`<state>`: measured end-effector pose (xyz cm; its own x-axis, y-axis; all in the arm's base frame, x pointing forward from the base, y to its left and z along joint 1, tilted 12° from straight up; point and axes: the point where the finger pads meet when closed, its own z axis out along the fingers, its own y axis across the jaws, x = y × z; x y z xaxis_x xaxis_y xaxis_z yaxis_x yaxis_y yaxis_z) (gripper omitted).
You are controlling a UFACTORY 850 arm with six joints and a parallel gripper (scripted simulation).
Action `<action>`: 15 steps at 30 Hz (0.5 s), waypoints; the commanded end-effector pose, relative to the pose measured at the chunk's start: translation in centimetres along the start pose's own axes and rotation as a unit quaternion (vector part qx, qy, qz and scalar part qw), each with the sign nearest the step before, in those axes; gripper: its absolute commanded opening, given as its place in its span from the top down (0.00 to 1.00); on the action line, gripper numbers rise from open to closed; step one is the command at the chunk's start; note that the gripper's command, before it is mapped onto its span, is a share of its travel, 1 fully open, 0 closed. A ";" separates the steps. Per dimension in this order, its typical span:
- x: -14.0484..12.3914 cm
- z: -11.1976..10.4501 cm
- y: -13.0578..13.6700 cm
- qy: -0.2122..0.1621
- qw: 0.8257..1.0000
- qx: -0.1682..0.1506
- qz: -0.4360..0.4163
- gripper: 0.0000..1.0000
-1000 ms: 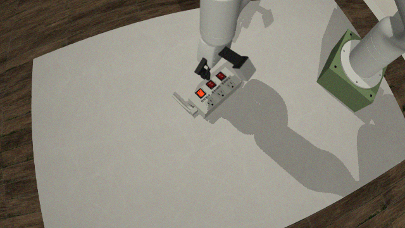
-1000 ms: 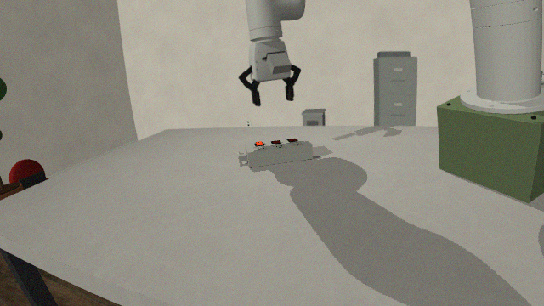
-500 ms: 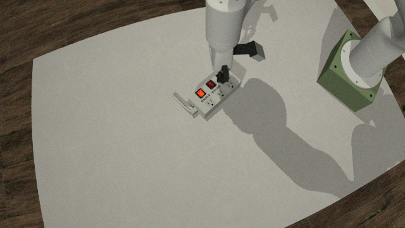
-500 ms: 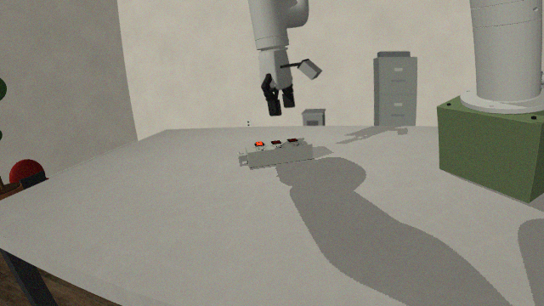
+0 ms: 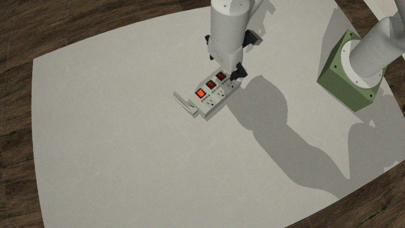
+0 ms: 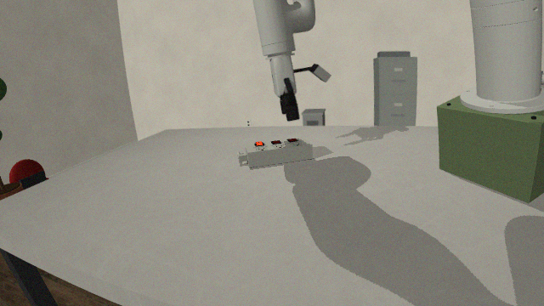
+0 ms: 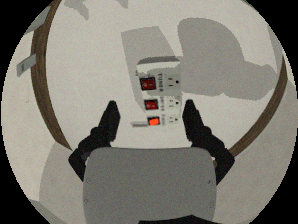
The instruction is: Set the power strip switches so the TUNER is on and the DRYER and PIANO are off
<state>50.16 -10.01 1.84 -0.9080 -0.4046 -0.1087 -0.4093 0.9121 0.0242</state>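
The power strip [image 5: 212, 94] lies flat mid-bench [image 5: 126, 158]; one end switch [image 5: 200, 93] glows, two are dark. The hand [image 6: 289, 108] hovers above, fingers spread and empty. Its labels are small and only partly legible, so it should read them before pressing one rocker with a single fingertip.

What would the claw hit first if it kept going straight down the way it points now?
Most likely the power strip. The open claw hangs above it, empty, fingers to either side of its end with the lit switch. Exact depth is unclear, so the touchdown spot is a judgement.
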 end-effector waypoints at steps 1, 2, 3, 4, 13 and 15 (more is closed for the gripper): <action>0.2 0.2 0.0 -0.052 0.998 -0.014 -0.035 0.00; 0.2 0.2 0.0 -0.051 0.998 -0.013 -0.040 0.00; 0.2 0.2 0.0 -0.051 0.998 -0.013 -0.043 0.00; 0.3 0.2 0.0 -0.051 0.998 -0.013 -0.045 0.00; 0.3 0.3 0.0 -0.051 0.997 -0.013 -0.048 1.00; 0.3 0.3 0.0 -0.051 0.997 -0.013 -0.048 1.00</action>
<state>49.93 -10.12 1.53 -0.8612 -0.4823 -0.1603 -0.4945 0.8680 0.0450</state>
